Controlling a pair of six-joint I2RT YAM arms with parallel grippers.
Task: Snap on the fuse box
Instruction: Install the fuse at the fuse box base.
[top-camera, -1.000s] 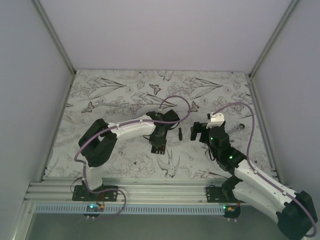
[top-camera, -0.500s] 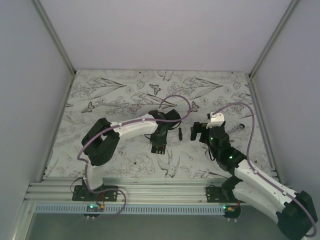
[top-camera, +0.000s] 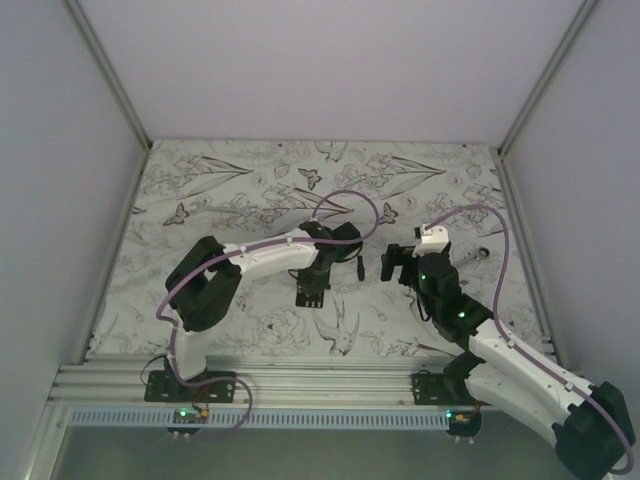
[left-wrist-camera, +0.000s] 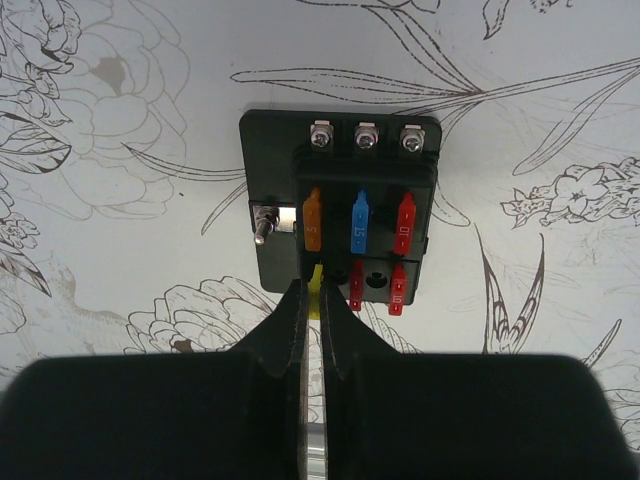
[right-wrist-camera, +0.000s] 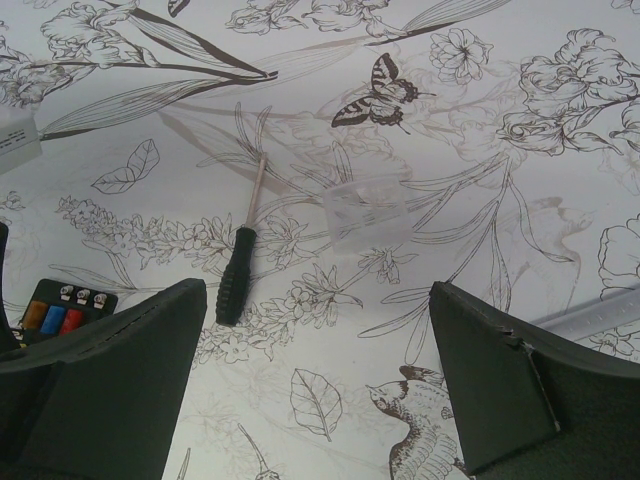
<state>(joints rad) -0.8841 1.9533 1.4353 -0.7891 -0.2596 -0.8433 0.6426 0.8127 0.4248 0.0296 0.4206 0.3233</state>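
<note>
The fuse box (left-wrist-camera: 340, 205) is a black block lying flat on the flowered cloth, with orange, blue and red fuses in its top row and two red ones below. My left gripper (left-wrist-camera: 318, 290) is at its near edge, shut on a small yellow fuse (left-wrist-camera: 316, 275) at the lower-left slot. From above, the fuse box (top-camera: 310, 293) lies right under the left gripper (top-camera: 320, 272). My right gripper (right-wrist-camera: 318, 300) hangs open over bare cloth with nothing between its fingers; the right gripper (top-camera: 398, 262) is well to the right of the box. The fuse box (right-wrist-camera: 58, 306) shows at the right wrist view's left edge.
A black-handled screwdriver (right-wrist-camera: 238, 272) lies between the arms, seen from above as the screwdriver (top-camera: 359, 268). A clear plastic cover (right-wrist-camera: 365, 212) lies just beyond it. A small metal item (top-camera: 483, 255) sits at the right. Grey walls and metal rails close in the table.
My left gripper and the fuse box under it have shifted slightly to the left. The right arm has not moved.
</note>
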